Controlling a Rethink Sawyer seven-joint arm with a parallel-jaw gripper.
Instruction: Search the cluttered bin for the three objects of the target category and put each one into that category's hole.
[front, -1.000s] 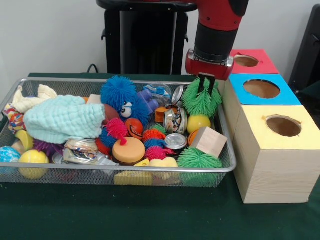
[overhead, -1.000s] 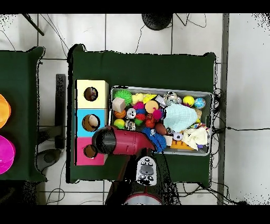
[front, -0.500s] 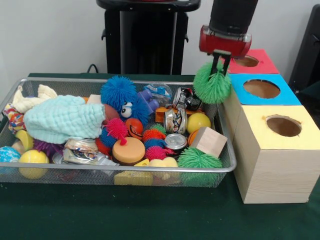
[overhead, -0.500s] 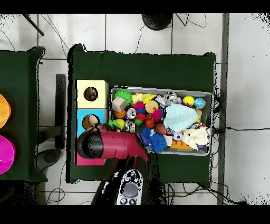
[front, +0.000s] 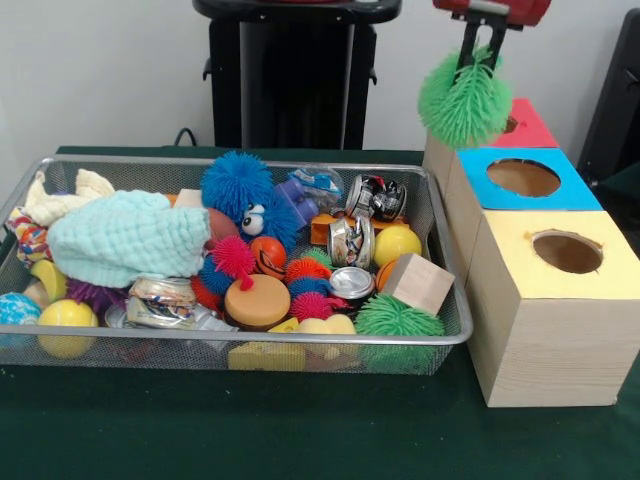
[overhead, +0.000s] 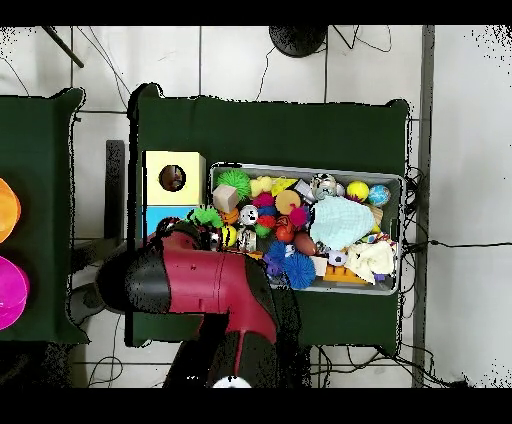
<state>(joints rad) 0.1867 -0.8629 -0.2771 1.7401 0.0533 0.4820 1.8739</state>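
My gripper (front: 477, 58) is at the top edge of the front view, shut on a green spiky ball (front: 463, 102). The ball hangs high above the right end of the bin (front: 240, 162), in front of the red-topped box (front: 530, 128). In the overhead view the ball (overhead: 207, 216) sits at the tip of the red arm (overhead: 205, 285), between the bin (overhead: 300, 167) and the blue-topped box (overhead: 154, 215). The hole (front: 567, 251) in the yellow top is nearest the camera and also shows in the overhead view (overhead: 172, 178). A second green spiky ball (front: 398, 318) lies in the bin's front right corner.
The blue-topped box (front: 523, 177) stands between the yellow and red ones. The bin holds a blue fuzzy toy (front: 240, 190), a mint cloth (front: 128, 236), a wooden cube (front: 418, 283), cans, and yellow and spiky balls. A black pedestal (front: 295, 75) stands behind.
My gripper has lifted the green spiky ball out of the bin's right end, up and rightward towards the boxes. A crushed can that it hid now shows.
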